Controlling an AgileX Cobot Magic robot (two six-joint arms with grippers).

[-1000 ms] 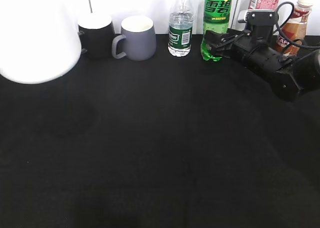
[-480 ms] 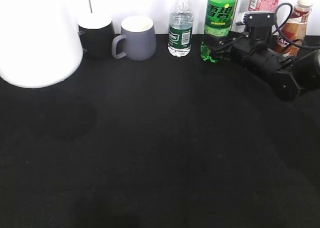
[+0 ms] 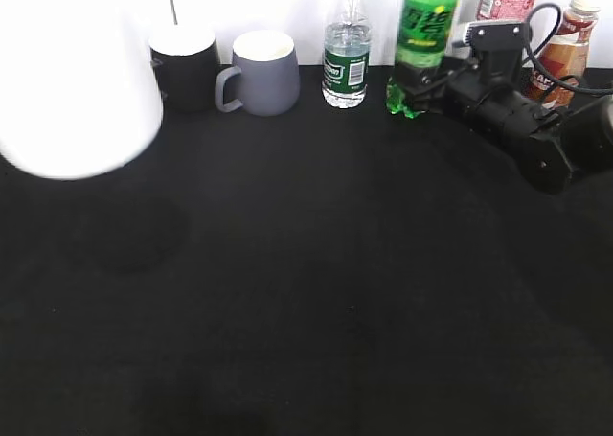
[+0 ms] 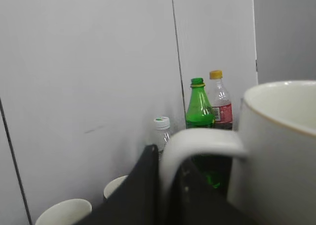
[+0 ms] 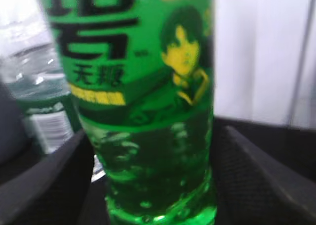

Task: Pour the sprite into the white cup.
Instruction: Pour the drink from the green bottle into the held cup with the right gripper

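Right gripper (image 3: 421,80) reaches in low, jaws clamped on the sprite (image 3: 422,34). Left gripper (image 4: 168,185) (mostly hidden) grips the white cup (image 3: 77,81) by its handle; 1 water bottle (image 3: 346,48) stands just beside the sprite.

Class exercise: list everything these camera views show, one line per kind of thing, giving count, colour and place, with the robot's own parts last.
Sprite bottle: one, bright green, back right, between the right fingers.
White cup: one, white, held up at far left.
Water bottle: one, clear, dark green label, left of the sprite.
Grey mug: one, back row.
Black mug: one, left of the grey mug.
Red-label bottle: one, behind the arm.
Brown-label bottle: one, far right.
Table: black.
Right gripper: black, around the sprite's base.
Left gripper: black, at the cup handle.
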